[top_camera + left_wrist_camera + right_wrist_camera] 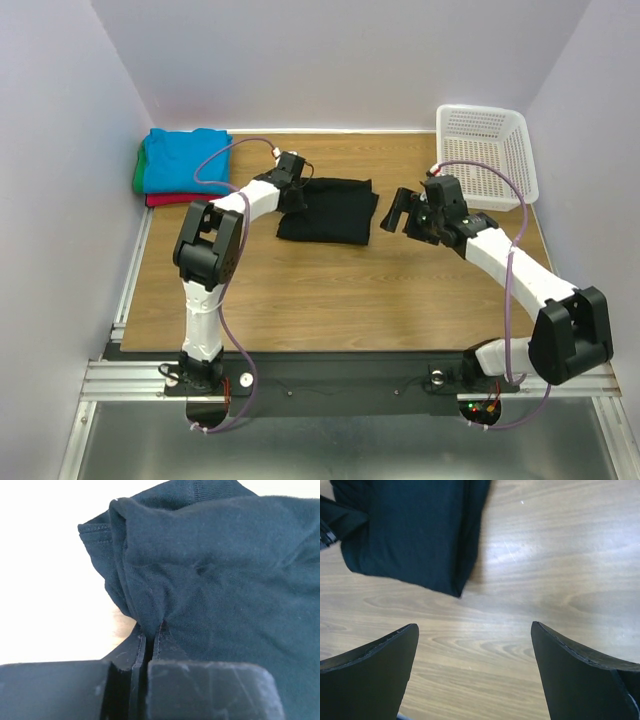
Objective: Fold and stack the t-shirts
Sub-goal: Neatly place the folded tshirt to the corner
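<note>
My left gripper [150, 639] is clenched on the black t-shirt [335, 212]. In the left wrist view its fingers [172, 652] sit almost together with a ridge of dark cloth pinched between them, and the fabric bunches up just ahead of the tips. A stitched hem shows off to that gripper's left. From above, the grip is on the shirt's edge nearest the left arm, and the rest of the shirt lies folded flat on the wooden table [330, 290], spreading away from the left gripper toward the other one.

My right gripper [395, 212] is released, jaws spread wide and holding nothing. It hangs just beside the shirt's opposite edge without touching it. In the right wrist view, a folded corner of the shirt lies ahead of the left finger, and only bare wood shows between the tips.

The folded stack sits well behind and to the outside of the left gripper, at the table's far corner: turquoise-blue t-shirt [185, 160] on top, green t-shirt [138, 176] and red t-shirt [165, 200] beneath (only their edges show). A white lattice basket [490, 150] stands just beyond the right gripper.
</note>
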You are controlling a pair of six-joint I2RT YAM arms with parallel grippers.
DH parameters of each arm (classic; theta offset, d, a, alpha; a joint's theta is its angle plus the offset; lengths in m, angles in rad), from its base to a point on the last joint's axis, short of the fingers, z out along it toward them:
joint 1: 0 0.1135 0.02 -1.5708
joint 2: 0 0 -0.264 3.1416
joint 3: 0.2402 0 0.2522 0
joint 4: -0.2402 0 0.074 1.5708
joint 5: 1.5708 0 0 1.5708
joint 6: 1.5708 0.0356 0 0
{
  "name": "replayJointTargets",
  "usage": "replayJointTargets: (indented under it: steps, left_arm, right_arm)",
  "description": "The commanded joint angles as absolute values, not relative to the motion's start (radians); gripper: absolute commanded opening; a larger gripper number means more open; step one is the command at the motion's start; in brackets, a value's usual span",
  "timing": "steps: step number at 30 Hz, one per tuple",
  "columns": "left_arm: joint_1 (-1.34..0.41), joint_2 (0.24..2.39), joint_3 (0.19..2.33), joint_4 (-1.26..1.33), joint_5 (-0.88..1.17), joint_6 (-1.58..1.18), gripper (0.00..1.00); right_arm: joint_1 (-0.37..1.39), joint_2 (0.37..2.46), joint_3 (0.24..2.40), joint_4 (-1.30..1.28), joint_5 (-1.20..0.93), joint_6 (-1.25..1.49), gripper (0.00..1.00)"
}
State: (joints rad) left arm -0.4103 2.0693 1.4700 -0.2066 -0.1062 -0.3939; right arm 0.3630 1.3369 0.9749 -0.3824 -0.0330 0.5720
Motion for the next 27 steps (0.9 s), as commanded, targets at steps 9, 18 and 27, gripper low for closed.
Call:
replayJointTargets:
  steps: [9, 18, 27]
  left_arm:
    - [-0.417, 1.950, 1.667, -0.330, -0.597, -0.060, 0.00]
    - [-0.377, 1.942, 1.738, -0.213, -0.839, 0.300, 0.00]
    - [-0.322, 1.954, 1.842, -0.127, -0.871, 0.483, 0.00]
  right_arm:
    - [0.365, 1.183, 0.871, -0.356, -0.006, 0.546, 1.00]
    - [0.365, 1.131, 0.782, -0.354, 0.097, 0.528, 1.00]
    - [0.365, 1.170, 0.762, -0.354, 0.129, 0.526, 1.00]
